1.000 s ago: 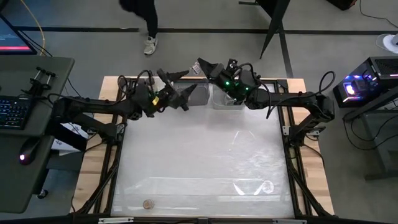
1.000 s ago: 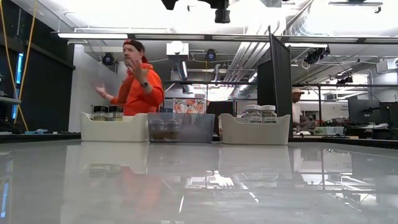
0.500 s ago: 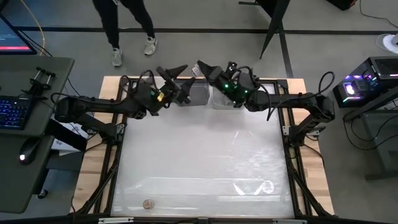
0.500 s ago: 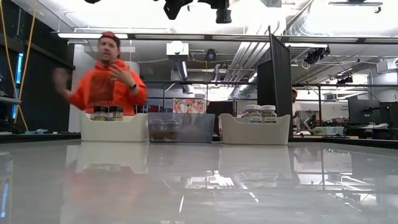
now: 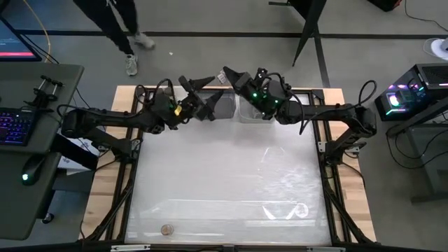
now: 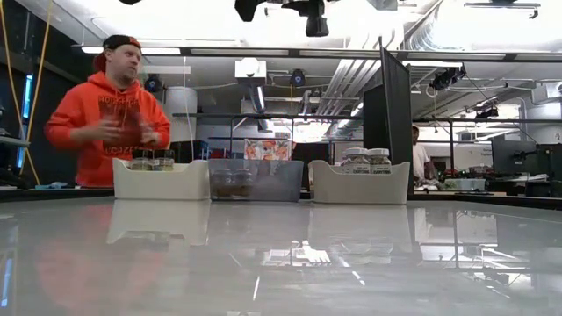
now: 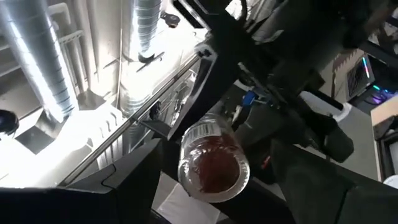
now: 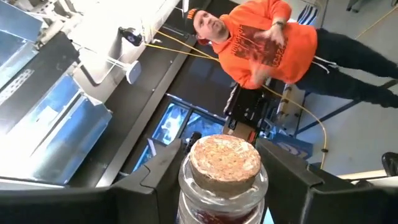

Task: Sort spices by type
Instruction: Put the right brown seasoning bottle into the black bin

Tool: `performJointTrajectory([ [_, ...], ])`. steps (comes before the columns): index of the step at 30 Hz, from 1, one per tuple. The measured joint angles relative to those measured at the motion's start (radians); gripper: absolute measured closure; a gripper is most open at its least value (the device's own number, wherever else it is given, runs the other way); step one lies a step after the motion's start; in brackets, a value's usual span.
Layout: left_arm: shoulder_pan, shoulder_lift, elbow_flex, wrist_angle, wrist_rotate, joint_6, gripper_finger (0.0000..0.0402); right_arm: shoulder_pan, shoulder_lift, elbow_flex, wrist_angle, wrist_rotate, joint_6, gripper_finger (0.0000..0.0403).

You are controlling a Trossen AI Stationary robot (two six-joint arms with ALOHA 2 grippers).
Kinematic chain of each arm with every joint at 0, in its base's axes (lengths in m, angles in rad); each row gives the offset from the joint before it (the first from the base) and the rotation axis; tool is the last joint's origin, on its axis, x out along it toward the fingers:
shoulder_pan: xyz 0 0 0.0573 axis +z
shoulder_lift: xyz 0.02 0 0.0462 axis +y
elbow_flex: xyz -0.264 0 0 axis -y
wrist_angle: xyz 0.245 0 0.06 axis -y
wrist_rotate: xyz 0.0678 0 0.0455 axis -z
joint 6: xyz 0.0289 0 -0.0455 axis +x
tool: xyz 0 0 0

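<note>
My left gripper [image 5: 203, 96] is raised above the far-edge bins and is open and empty, before a small glass jar [image 7: 213, 163] of red-brown spice, whose base faces the wrist camera. My right gripper [image 5: 236, 78] is beside it, also raised, shut on this cork-capped jar [image 8: 225, 163]. In the low view, dark-capped jars [image 6: 151, 158] stand in the left white bin [image 6: 162, 183], more jars [image 6: 230, 182] in the middle clear bin [image 6: 256, 181], and white-capped jars [image 6: 367, 158] in the right white bin [image 6: 360, 184]. One cork-capped jar [image 5: 166, 229] stands alone by the table's near left edge. My left gripper has nothing between its two spread fingers [image 7: 127, 180]. My right gripper pinches the jar's glass body just below the cork cap [image 8: 186, 186] between its two fingers [image 8: 155, 180]. The jar is lifted clear, cap end pointing toward the wrist.
The three bins stand in a row along the table's far edge under both grippers. The white tabletop [image 5: 224, 175] stretches toward the near edge. A person in an orange hoodie [image 6: 110, 110] stands beyond the far edge, to the left.
My left gripper has shifted slightly toward the far edge and turned a little, still open and empty. The person behind the table has walked toward the left.
</note>
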Motion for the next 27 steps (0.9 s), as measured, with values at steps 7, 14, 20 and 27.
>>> performJointTrajectory([
  [7, 0.021, 0.000, 0.000, 0.002, 0.011, -0.009, 0.0116, 0.017, 0.000, 0.000, 0.001, -0.003, 0.016, 0.0231],
  [14, 0.020, 0.000, 0.000, 0.004, 0.023, -0.006, 0.0116, 0.023, 0.000, 0.000, 0.001, -0.003, 0.025, 0.0231],
  [20, 0.020, 0.004, 0.000, 0.005, 0.059, -0.041, 0.0116, 0.031, 0.000, 0.000, -0.003, -0.010, 0.025, 0.0231],
  [27, 0.020, 0.029, 0.001, 0.011, 0.063, -0.050, 0.0117, 0.034, 0.000, 0.000, -0.036, -0.011, 0.027, 0.0231],
])
